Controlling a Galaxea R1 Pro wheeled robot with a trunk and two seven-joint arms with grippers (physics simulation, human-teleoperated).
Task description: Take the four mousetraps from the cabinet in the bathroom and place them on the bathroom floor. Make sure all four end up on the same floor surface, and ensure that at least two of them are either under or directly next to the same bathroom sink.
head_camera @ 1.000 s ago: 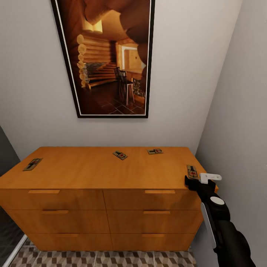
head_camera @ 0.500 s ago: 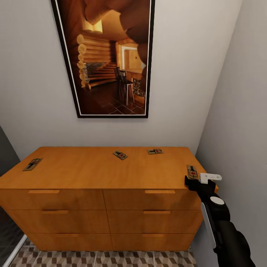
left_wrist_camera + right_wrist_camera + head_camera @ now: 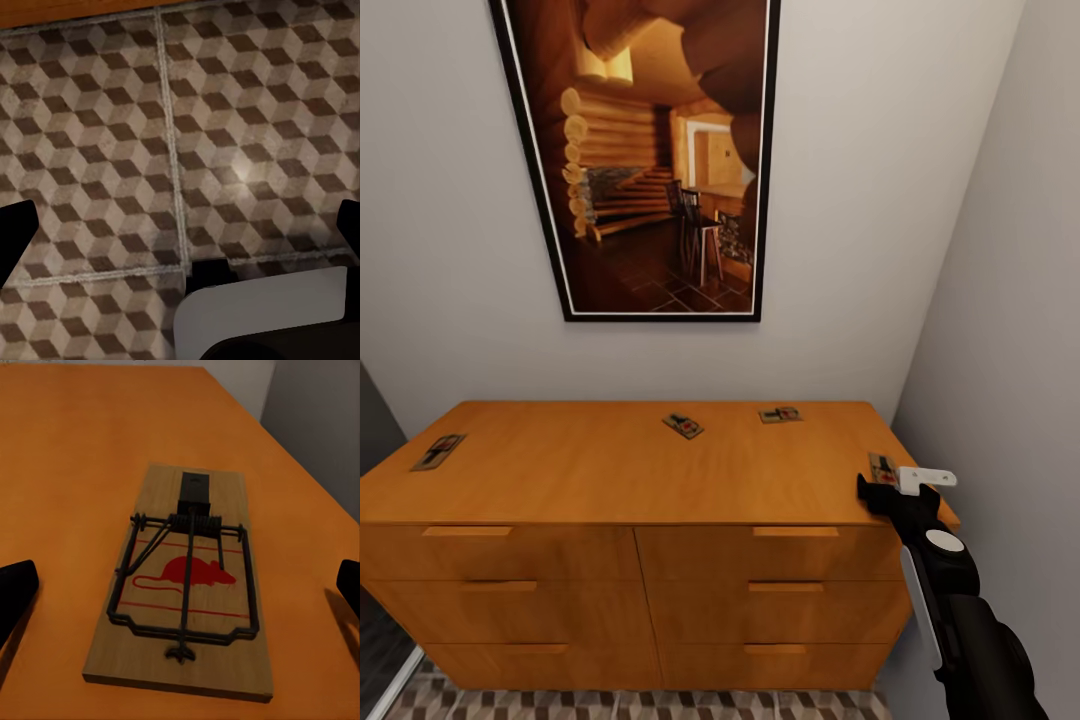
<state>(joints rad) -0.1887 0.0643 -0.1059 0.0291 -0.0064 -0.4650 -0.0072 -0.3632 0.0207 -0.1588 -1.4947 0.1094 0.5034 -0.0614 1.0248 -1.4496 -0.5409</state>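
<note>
Mousetrap (image 3: 187,585): red mouse logo, no text. R jaws wide apart around it; L spread too.

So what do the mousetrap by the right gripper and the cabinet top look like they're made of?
The mousetrap looks like a pale, unfinished wood board: faint grain, a printed red mouse, and dark wire parts, likely metal. The cabinet top looks like orange wood with a smooth satin finish, though it could be veneer.

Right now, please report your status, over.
Right gripper jaws open around the nearest mousetrap, not yet gripped. All four mousetraps on the cabinet. Left jaws open over the bathroom floor. Nothing blocking.
</note>
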